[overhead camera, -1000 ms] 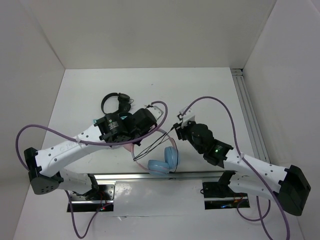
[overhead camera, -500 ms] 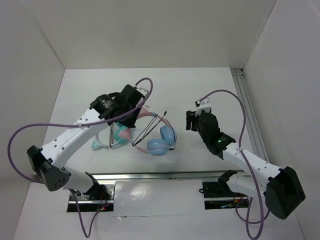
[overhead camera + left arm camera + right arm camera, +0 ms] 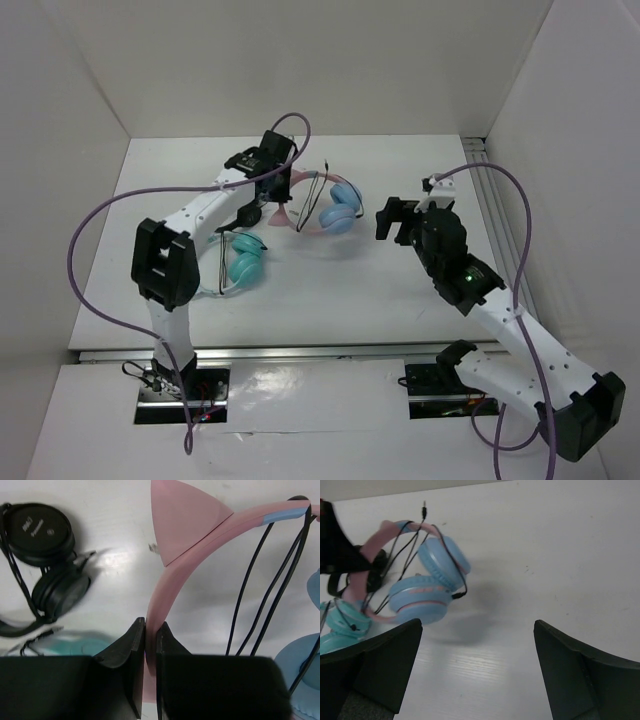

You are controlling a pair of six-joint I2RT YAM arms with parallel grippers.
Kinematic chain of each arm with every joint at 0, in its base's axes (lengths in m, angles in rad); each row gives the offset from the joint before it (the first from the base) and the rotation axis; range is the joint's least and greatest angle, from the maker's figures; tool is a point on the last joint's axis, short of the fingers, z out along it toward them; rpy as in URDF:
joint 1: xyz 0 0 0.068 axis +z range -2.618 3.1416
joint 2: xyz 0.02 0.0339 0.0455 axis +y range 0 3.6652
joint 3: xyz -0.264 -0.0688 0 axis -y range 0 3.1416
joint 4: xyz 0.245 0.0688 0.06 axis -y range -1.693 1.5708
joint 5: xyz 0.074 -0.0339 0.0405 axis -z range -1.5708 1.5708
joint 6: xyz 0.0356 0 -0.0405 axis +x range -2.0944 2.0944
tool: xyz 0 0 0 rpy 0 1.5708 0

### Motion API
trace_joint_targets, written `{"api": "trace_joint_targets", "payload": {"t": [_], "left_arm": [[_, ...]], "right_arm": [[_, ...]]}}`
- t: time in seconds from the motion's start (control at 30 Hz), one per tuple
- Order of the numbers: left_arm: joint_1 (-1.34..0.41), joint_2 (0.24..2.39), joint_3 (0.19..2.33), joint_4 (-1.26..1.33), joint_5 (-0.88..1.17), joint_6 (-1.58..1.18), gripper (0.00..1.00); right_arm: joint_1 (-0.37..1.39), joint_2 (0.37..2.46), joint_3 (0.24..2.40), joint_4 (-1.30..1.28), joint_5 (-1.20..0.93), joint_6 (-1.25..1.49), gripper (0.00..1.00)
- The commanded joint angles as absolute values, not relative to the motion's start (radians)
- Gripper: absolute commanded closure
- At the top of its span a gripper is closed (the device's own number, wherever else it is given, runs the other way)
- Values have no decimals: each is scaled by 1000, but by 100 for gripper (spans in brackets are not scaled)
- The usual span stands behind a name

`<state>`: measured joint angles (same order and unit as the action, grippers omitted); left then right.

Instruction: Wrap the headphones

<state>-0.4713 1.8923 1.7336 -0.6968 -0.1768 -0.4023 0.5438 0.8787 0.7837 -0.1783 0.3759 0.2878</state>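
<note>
Colours as found. The headphones: headband pink, with a short light blue segment; cat ear pink; ear cups light blue with pink trim; cable black. The second pair: teal cups. The third pair: black, with small white lettering. The table: plain white. The arms: white with black joints. The hoses: purple. The left gripper and right gripper: black.

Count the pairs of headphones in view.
3. The pink cat-ear pair with light blue cups is gripped by the left hand. The teal pair lies just nearer the robot than it. The black pair shows best in the left wrist view.
</note>
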Motion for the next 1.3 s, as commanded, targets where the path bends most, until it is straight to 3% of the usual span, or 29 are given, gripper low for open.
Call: {"api": "trace_joint_targets", "payload": {"t": [0.0,0.2,0.43,0.8,0.83,0.97,1.0,1.2,1.27], "left_arm": [[-419,1972,1763,-468,-103,-450,100],[-382,2094,1776,-339,-12,-407,100],[-362,2249,1930,-439,-61,-435,100],[-362,2233,1888,-482,-175,-548,100],[-362,2233,1899,-494,-198,-557,97],[-362,2244,1919,-540,-187,-572,69],[-362,2244,1919,-540,-187,-572,58],[-362,2169,1888,-525,-138,-572,39],[-362,2129,1878,-525,-103,-581,37]], "right_arm": [[537,838,845,-279,293,339,0],[537,720,819,-291,192,330,0],[537,678,819,-339,206,291,0],[537,660,792,-339,184,290,0],[537,660,792,-339,184,290,0],[537,660,792,-339,163,299,0],[537,660,801,-339,163,299,0],[537,641,821,-359,140,299,0],[537,650,844,-359,117,290,0]]}}
